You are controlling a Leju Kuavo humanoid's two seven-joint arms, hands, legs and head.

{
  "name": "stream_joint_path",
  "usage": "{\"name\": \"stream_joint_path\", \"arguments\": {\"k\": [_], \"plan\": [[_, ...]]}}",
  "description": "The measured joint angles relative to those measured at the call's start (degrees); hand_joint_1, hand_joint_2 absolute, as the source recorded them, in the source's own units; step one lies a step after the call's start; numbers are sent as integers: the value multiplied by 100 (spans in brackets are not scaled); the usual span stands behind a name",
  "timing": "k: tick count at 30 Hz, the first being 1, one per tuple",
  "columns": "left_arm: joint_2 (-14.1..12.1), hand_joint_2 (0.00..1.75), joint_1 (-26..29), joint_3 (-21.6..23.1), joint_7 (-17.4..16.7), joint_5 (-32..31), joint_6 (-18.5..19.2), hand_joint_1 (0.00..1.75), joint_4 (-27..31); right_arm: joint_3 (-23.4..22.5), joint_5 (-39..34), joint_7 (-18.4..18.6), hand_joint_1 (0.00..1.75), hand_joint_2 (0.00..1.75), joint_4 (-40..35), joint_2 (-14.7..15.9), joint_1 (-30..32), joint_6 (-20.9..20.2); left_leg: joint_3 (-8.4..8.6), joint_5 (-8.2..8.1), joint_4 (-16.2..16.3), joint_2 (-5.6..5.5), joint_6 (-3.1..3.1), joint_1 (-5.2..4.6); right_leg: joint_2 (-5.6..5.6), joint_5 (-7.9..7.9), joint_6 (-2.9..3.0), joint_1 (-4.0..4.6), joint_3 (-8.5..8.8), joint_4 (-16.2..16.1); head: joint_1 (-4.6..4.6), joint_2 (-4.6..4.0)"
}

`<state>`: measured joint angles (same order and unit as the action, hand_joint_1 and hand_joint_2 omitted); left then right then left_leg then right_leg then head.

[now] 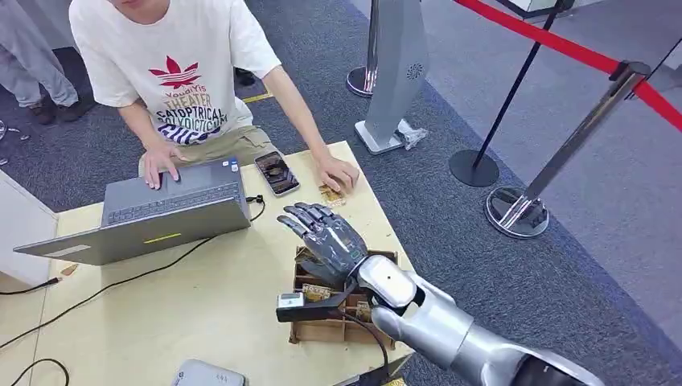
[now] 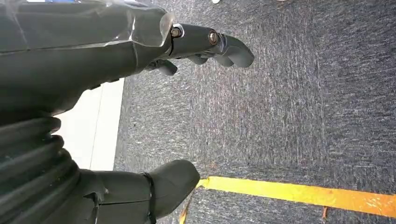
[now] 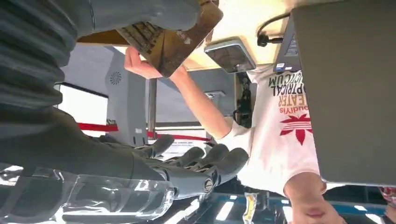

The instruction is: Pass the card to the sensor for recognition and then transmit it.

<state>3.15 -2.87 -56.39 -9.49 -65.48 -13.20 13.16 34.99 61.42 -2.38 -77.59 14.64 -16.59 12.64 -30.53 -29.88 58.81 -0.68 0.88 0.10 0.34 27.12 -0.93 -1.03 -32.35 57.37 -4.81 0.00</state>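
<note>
Flat brown card (image 3: pixel 168 44), beyond the thumb

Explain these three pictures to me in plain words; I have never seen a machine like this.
This is a humanoid robot with two silver arms ending in many-fingered hands. The head view looks down from its body onto a wooden table. Its right hand reaches over a cardboard box, holding nothing, with a brown card beyond its thumb, as its wrist camera shows. On the table lie a laptop, a phone and a small grey device. A person sits across, one hand on the laptop. The left wrist camera shows the left hand hanging over grey carpet, holding nothing.
</note>
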Motion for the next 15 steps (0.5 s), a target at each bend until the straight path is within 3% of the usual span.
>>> {"name": "stream_joint_path", "arguments": {"k": [3,8,15], "plan": [[2,175,1,-50,0,-9,2,0,0,31,-9,2,84,175,13,13,-29,-20,0,0,0,0,0,0,0,0,0,0,0,0,0,0],[4,175,0,-77,0,-26,7,0,0,70,-76,20,91,175,13,29,-46,-26,0,0,0,0,0,0,0,0,0,0,0,0,2,0],[9,175,0,-81,-4,-50,13,0,0,131,-66,103,79,175,11,29,-43,-40,0,0,0,0,0,0,0,0,0,0,0,0,0,0]]}}
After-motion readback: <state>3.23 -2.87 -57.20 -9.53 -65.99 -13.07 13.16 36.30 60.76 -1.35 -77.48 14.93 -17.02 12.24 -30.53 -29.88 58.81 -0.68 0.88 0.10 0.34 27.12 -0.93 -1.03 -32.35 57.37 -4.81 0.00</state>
